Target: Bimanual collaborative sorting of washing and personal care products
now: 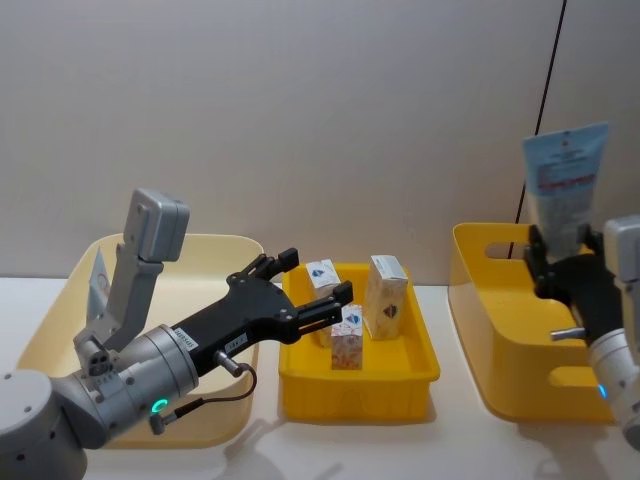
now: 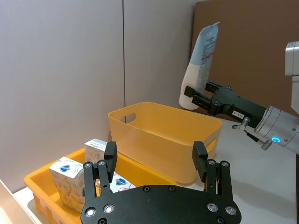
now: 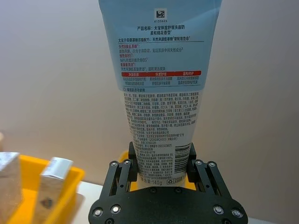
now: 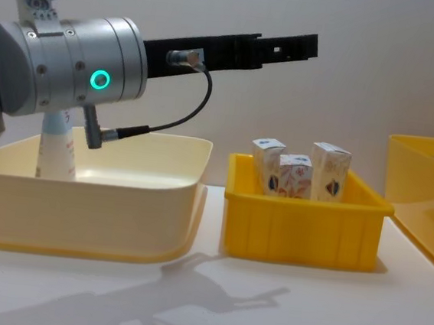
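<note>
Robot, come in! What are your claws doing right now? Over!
Left claw open, above the cartons in the middle tray. Right claw shut on the tube, upright over the right yellow bin. Path down looks free.

Squeeze tube (image 3: 159, 93) shows dense Chinese fine print, a red band of lettering, and "140g" at the tube's narrow end.

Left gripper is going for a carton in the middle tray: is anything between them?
Nothing visible. The open left gripper hovers over the yellow tray, whose top is open, with three upright cartons below its fingertips. The right gripper holds a tube away over the right-hand bin.
</note>
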